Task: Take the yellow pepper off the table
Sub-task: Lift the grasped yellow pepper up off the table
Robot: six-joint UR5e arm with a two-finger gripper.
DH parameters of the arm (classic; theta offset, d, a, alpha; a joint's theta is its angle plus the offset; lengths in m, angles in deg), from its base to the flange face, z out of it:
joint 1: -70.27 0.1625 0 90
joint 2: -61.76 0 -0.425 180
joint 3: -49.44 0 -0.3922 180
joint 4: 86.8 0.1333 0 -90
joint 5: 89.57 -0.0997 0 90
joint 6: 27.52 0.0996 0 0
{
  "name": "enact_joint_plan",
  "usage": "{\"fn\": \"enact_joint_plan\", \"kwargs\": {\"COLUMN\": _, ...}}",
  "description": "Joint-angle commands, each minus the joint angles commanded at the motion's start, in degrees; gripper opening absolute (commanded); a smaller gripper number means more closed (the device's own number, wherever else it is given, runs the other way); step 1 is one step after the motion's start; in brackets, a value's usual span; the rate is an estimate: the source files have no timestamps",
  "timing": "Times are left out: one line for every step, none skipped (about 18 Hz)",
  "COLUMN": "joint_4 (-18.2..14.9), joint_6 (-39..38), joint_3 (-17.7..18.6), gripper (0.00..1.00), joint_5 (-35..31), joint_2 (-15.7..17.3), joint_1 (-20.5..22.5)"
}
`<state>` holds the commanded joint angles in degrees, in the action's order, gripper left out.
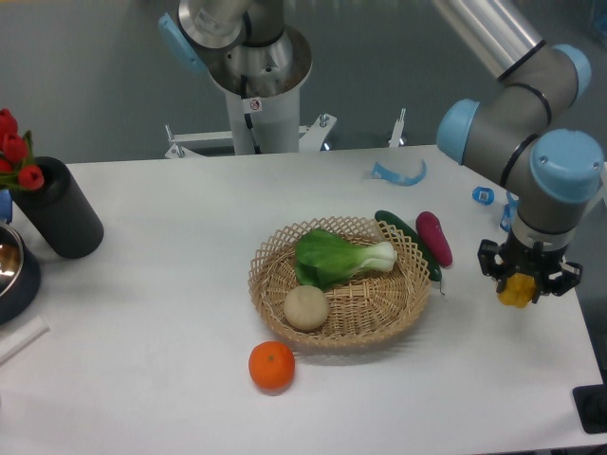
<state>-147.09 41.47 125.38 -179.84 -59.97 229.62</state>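
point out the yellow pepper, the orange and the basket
yellow pepper (515, 291), fixed camera, yellow body showing between the claw's fingers
orange (271, 366), fixed camera, middle of fruit
basket (398, 318), fixed camera, right woven wall

gripper (521, 281) is covering most of the yellow pepper (513, 294), only a small lower patch is showing, so lobes and stem aren't readable. Finger contact isn't resolvable, jaw state unclear. Dark cucumber (406, 239) is running behind the basket (334, 327) rim, partly hidden. Metal bowl (11, 268) and red tulips (13, 152) are getting cut off by the left edge. Black object (592, 408) is clipping at the bottom-right corner.
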Motion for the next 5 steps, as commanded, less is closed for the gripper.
{"fn": "enact_joint_plan", "kwargs": {"joint_4": -0.4, "joint_6": 0.1, "joint_3": -0.1, "gripper": 0.41, "joint_5": 0.1, "joint_2": 0.2, "joint_1": 0.5}}
{"fn": "enact_joint_plan", "kwargs": {"joint_4": -0.5, "joint_6": 0.3, "joint_3": -0.1, "gripper": 0.42, "joint_5": 0.5, "joint_2": 0.4, "joint_1": 1.1}}
{"fn": "enact_joint_plan", "kwargs": {"joint_4": -0.6, "joint_6": 0.7, "joint_3": -0.1, "gripper": 0.42, "joint_5": 0.7, "joint_2": 0.5, "joint_1": 1.2}}
{"fn": "enact_joint_plan", "kwargs": {"joint_4": -0.6, "joint_6": 1.3, "joint_3": -0.1, "gripper": 0.42, "joint_5": 0.6, "joint_2": 0.4, "joint_1": 1.3}}
{"fn": "enact_joint_plan", "kwargs": {"joint_4": -0.6, "joint_6": 2.3, "joint_3": 0.0, "gripper": 0.42, "joint_5": 0.5, "joint_2": 0.4, "joint_1": 1.3}}
